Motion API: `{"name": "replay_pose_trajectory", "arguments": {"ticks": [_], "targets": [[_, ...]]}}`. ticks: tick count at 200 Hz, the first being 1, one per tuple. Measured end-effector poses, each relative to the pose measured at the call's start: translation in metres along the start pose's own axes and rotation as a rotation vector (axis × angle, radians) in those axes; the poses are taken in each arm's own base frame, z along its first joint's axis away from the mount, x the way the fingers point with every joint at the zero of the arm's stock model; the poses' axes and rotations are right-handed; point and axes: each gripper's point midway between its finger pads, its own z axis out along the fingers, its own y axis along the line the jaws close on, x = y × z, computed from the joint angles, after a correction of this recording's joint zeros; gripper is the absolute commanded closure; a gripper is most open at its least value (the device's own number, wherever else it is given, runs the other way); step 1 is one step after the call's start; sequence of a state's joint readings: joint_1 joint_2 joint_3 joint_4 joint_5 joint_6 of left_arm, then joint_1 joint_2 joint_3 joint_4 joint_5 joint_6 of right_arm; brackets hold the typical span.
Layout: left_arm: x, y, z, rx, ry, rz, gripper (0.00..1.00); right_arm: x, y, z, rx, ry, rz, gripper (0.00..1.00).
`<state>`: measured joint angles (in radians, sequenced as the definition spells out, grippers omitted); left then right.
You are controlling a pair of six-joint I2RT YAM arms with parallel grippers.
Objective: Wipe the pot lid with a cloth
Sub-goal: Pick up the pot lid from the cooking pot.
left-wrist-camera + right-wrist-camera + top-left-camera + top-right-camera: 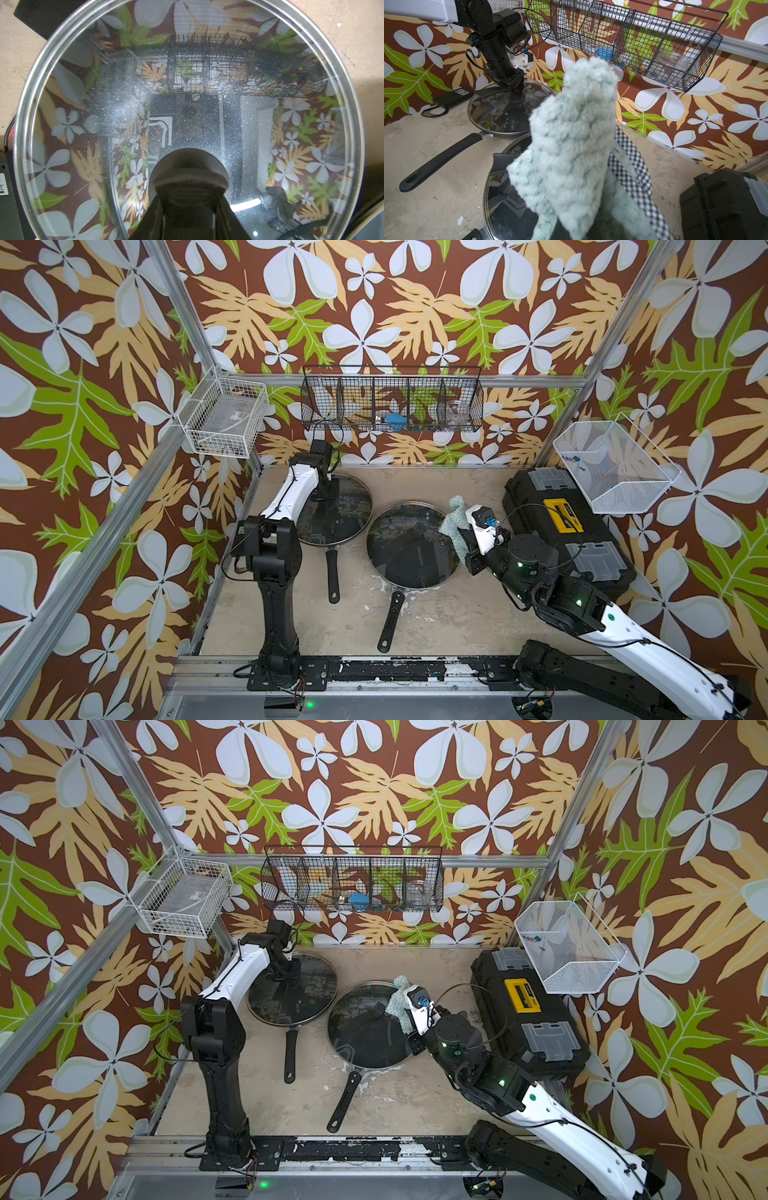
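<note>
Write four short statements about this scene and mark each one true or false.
1. The left hand is shut on the pot lid's black handle. True.
2. Nothing holds the cloth. False: the right hand grips it, at the smaller lid's edge.
3. Both lids sit on pans with long black handles. True.
4. The toolbox stands between the two pans. False: it stands off to the side, by the right arm.
</note>
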<state>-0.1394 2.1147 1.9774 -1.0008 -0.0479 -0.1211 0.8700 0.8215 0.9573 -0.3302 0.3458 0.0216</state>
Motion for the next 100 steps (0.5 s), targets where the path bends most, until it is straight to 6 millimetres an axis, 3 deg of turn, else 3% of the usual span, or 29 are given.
{"name": "replay_pose_trajectory", "arguments": {"ticks": [62,100], "targets": [[-0.001,-0.001,-0.012,0.014,-0.022,-0.015,1.00,0.003,0.000,0.001,0.002,0.006,-0.002,1.00],[-0.008,-0.007,-0.044,0.065,-0.105,-0.035,1.00,0.004,0.000,0.002,0.002,0.010,-0.004,1.00]]}}
